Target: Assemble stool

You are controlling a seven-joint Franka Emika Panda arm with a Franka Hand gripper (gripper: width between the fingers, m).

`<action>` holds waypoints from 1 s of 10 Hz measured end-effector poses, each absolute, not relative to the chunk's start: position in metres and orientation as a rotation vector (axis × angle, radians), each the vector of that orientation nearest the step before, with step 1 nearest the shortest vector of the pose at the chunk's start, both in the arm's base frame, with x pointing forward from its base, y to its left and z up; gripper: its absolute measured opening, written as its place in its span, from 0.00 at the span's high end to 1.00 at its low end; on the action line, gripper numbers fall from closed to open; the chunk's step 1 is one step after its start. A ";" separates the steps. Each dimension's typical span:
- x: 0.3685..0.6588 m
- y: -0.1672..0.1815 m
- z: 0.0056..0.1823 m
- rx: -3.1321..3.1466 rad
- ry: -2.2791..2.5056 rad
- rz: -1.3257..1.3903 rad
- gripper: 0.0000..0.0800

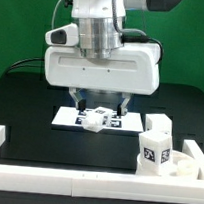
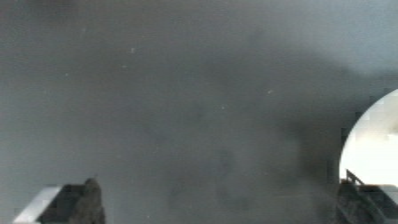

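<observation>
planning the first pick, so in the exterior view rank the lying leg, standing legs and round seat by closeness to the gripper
1. lying leg, below the gripper in the picture, on the marker board
2. standing legs, toward the exterior view's right
3. round seat, farthest right, beside those legs

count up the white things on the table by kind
seat: 1
legs: 3, two upright legs by the seat and a lying leg at the marker board
marker board: 1
edge rail: 1
total: 6
</observation>
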State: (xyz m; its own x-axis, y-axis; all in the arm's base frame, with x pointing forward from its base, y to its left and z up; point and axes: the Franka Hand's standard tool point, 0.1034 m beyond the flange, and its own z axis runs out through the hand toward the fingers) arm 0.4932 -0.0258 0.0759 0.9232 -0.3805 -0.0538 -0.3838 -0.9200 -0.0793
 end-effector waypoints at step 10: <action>0.367 -0.033 0.017 -2.899 0.862 0.348 0.19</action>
